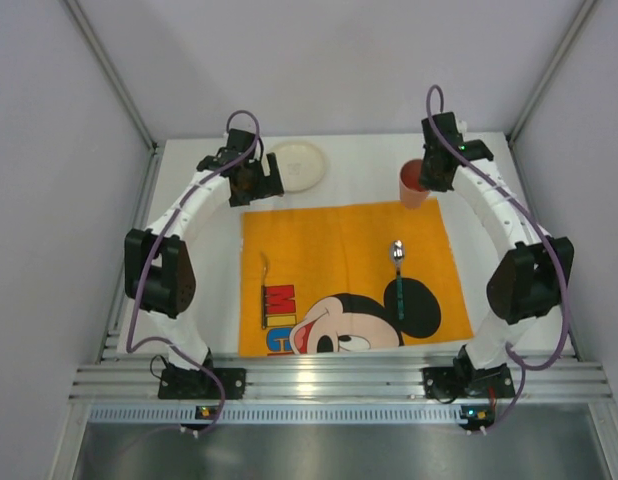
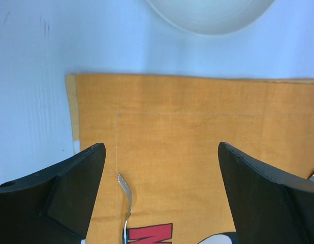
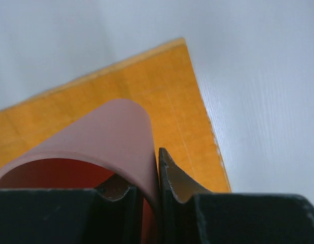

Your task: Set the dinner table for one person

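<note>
R fingers pinch cup

Narrow grip on pink cup's wall, one finger inside, one outside, over far-right corner of orange mat. L fingers wide, nothing btwn, beside white plate at mat's far edge. White surface carries mat w/ fork left, spoon right.

Top view: high above and behind both arm bases, looking down on the whole white matte desk.
Left wrist view: close above the orange cloth mat, facing its corner.
Right wrist view: very close behind the pink plastic cup.
Shared: all three show the mat.
</note>
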Tool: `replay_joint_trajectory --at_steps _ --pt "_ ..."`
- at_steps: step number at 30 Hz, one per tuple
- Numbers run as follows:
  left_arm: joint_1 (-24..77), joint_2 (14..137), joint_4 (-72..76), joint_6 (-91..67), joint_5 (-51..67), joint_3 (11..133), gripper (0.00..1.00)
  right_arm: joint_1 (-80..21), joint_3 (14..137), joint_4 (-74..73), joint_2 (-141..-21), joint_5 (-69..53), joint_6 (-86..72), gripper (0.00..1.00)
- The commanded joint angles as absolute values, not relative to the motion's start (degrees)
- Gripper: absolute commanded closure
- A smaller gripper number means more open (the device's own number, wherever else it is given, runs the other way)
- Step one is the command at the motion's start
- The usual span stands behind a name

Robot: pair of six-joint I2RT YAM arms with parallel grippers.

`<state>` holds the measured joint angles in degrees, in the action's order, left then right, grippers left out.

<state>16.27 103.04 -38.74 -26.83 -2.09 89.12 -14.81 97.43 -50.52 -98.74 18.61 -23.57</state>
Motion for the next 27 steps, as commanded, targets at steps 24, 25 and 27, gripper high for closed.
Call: replay_joint_trajectory --at_steps 24,25,27 --pt "10.5 120.4 -33.1 -33.3 1.2 105.3 0.03 -13.9 75.0 -34.8 -97.0 12.7 -27.0 0.19" --pt "10.3 121.2 -33.0 -34.0 1.4 106.2 0.03 -13.9 75.1 -35.4 -96.3 13.0 -27.0 0.15" --pt "10.2 124.0 -33.1 -34.6 1.7 109.2 0.03 -13.8 76.4 -36.3 -93.7 13.9 -26.5 0.13"
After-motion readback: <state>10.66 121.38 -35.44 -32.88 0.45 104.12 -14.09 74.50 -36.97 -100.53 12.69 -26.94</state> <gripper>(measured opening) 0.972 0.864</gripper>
